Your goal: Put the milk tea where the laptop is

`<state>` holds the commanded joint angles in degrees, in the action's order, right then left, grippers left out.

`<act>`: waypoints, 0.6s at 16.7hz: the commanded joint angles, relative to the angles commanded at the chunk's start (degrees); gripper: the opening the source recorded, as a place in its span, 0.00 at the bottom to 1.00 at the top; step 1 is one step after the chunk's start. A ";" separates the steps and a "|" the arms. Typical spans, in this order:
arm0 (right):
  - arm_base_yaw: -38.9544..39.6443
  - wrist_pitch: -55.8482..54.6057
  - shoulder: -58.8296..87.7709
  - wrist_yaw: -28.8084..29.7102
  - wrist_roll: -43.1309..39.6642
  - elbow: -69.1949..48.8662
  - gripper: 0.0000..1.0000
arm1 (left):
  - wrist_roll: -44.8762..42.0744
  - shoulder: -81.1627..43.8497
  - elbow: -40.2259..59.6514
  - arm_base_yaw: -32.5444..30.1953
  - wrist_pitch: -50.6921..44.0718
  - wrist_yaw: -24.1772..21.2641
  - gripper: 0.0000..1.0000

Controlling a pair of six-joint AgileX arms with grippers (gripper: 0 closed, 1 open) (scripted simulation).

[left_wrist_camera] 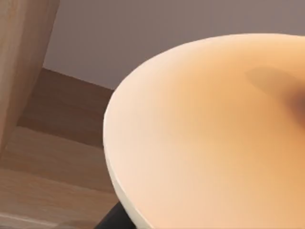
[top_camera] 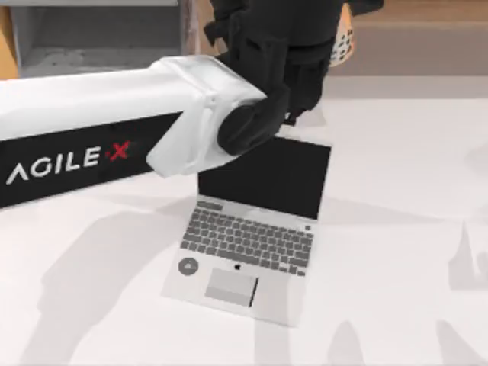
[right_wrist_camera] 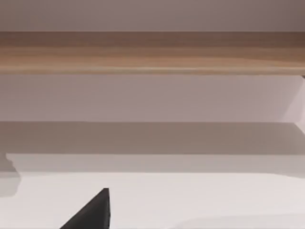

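The milk tea (left_wrist_camera: 214,138) lies closest to the lens in the left wrist view, its pale tan-orange side taking up the right and lower part of that frame, and in the top view its speckled base (top_camera: 345,40) peeks out at the upper middle beside the dark left gripper (top_camera: 293,72), whose fingers are hidden, so I cannot tell how they stand. Outward from there, the left arm (top_camera: 99,149) stretches white and black across the upper left of the top view. The laptop (top_camera: 252,229) lies open at the centre of the white tabletop (top_camera: 404,229), screen toward the top of the frame.
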<state>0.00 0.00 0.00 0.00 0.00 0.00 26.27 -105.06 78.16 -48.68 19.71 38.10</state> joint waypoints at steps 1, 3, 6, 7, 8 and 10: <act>0.00 0.00 0.00 0.00 0.00 0.00 1.00 | 1.29 -1.37 1.37 -2.69 -1.69 2.43 0.00; 0.00 0.00 0.00 0.00 0.00 0.00 1.00 | 3.66 -4.13 3.19 -7.81 -5.08 7.28 0.00; 0.00 0.00 0.00 0.00 0.00 0.00 1.00 | 6.72 -8.26 4.29 -14.59 -10.00 14.38 0.00; 0.00 0.00 0.00 0.00 0.00 0.00 1.00 | 7.61 -9.58 4.34 -16.47 -11.54 16.61 0.00; 0.00 0.00 0.00 0.00 0.00 0.00 1.00 | 8.46 -10.85 4.34 -18.20 -13.00 18.74 0.00; 0.00 0.00 0.00 0.00 0.00 0.00 1.00 | 9.96 -13.22 4.25 -21.19 -15.70 22.55 0.00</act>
<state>0.00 0.00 0.00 0.00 0.00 0.00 36.23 -118.28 82.40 -69.88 4.01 60.65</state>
